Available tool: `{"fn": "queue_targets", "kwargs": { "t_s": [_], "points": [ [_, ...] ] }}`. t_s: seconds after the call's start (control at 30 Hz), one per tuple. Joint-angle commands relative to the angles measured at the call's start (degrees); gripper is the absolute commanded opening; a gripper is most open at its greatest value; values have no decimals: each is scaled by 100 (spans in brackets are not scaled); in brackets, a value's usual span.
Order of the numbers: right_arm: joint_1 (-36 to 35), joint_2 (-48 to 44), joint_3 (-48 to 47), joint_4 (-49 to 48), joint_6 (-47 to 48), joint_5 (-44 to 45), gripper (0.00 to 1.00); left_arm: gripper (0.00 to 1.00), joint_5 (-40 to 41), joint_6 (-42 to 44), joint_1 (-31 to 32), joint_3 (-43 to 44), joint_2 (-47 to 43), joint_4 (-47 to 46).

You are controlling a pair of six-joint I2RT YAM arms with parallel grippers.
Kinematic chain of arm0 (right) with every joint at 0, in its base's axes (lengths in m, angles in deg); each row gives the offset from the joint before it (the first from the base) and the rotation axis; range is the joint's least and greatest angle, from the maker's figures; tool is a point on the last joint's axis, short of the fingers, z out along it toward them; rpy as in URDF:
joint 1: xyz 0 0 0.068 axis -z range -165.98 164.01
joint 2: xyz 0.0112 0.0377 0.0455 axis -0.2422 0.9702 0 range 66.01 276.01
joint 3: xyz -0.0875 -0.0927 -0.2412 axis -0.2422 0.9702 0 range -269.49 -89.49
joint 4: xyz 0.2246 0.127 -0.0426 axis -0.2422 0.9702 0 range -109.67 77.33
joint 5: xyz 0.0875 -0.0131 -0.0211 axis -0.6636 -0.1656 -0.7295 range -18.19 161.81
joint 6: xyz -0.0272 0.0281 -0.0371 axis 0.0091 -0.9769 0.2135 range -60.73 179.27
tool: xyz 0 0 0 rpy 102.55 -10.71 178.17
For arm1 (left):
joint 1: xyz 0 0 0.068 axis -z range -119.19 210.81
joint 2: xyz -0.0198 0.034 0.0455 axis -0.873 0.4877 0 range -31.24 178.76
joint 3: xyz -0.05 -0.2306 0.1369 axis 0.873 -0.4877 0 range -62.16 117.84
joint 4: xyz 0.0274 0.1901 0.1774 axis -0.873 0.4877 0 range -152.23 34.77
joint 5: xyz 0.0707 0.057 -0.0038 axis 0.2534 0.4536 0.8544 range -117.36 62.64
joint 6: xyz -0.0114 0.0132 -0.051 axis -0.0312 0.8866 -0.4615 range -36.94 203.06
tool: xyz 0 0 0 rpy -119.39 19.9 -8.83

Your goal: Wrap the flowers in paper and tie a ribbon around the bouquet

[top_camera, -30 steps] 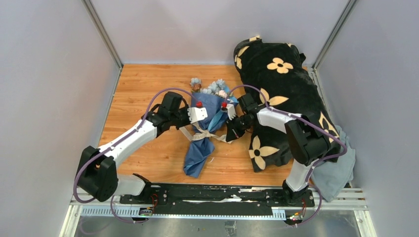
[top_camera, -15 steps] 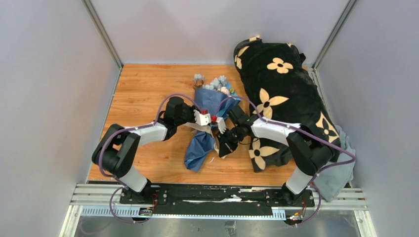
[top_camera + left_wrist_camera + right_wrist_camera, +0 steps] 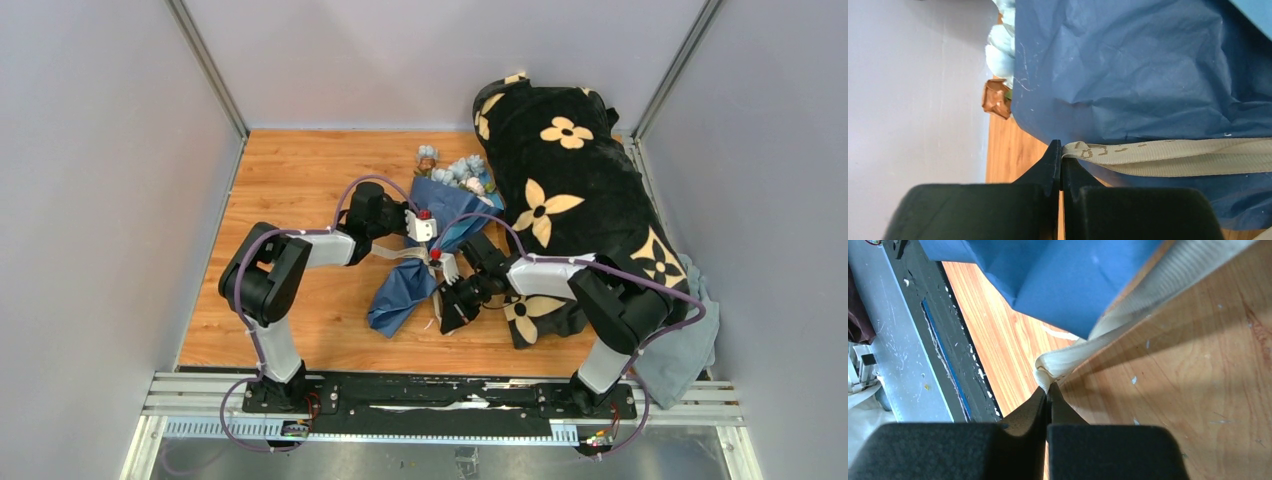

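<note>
Near blanket (image 3: pixel 580 170) edge, left end effector (image 3: pixel 1061 155), right end effector (image 3: pixel 1047 396) tight on ribbon (image 3: pixel 1173 152) ends

Bouquet (image 3: pixel 403 292) left of blanket (image 3: pixel 575 190), on table (image 3: pixel 290 180)

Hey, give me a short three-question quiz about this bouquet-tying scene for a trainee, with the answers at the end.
1. True or false: the left gripper and the right gripper are each shut on the ribbon.
2. In the top view, what lies right of the bouquet? A: black flowered blanket. B: red bowl. C: cardboard box.
3. Fill in: the bouquet's blooms point ___ the arm bases.
Key: 1 true; 2 A; 3 away from.
</note>
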Motion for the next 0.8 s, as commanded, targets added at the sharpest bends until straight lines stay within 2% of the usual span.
{"fn": "queue_targets", "kwargs": {
  "t_s": [0.0, 0.77],
  "points": [
    [9, 97, 299, 473, -162, -300, 0, 0, 240, 276, -230, 202, 155, -546],
    [115, 367, 784, 83, -589, -574, 0, 0, 91, 826, -672, 705, 782, -340]
  ]
}}
